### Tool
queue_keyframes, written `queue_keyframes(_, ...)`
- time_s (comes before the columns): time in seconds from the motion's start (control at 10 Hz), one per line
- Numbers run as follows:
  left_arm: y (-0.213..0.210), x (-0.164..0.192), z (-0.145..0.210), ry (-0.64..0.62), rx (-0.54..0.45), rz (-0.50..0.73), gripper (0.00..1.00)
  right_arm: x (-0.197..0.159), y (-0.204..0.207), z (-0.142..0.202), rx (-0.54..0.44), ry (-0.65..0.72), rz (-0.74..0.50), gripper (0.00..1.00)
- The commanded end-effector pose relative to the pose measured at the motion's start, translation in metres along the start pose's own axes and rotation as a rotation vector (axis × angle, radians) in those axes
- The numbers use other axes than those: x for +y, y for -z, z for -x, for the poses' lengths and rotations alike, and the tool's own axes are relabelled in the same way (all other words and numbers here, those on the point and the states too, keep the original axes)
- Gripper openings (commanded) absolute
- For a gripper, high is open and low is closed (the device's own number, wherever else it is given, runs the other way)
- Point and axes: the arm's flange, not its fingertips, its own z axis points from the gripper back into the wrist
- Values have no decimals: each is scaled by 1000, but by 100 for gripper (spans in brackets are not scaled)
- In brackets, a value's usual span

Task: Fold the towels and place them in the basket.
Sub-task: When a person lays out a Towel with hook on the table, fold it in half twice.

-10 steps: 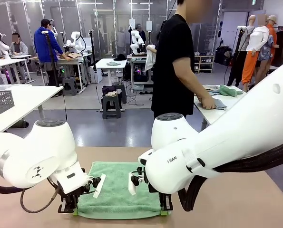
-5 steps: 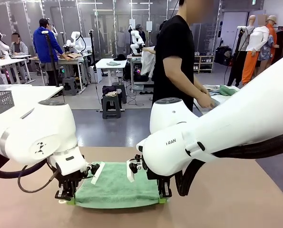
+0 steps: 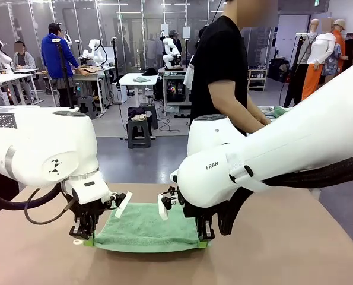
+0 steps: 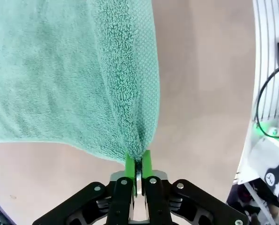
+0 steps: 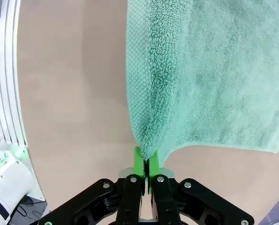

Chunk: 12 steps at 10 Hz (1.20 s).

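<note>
A: Since a second ago, your left end effector (image 3: 84, 237) and right end effector (image 3: 203, 236) have lifted the towel's (image 3: 146, 228) near edge.

B: What are they gripping?

A: Each is clamped tight on a near corner, lifted, probably to fold that half over the rest lying on the tabletop (image 3: 283, 249).

B: Anything hidden?

A: Your arms (image 3: 45, 160) cover its far corners, so alignment is hard to judge.

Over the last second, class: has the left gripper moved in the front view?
Yes. The left gripper, shut on the towel at its corner, has gone up the picture, higher above the table.
</note>
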Motion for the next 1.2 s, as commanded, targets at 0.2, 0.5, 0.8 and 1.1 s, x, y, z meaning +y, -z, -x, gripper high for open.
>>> queue_keyframes(0.2,-16,47,-12,19,-2,37,7,-43,-16,-8,-14,-30,-28,5)
queue_keyframes(0.5,-34,92,-30,1,7,39,7,-84,-33,-12,-16,-7,-40,5)
queue_keyframes(0.8,-41,125,-30,-39,-12,61,7,-111,-40,-3,-15,34,-52,5)
queue_keyframes(1.1,-39,141,-25,-46,-13,62,7,-128,-40,10,-8,48,-49,5)
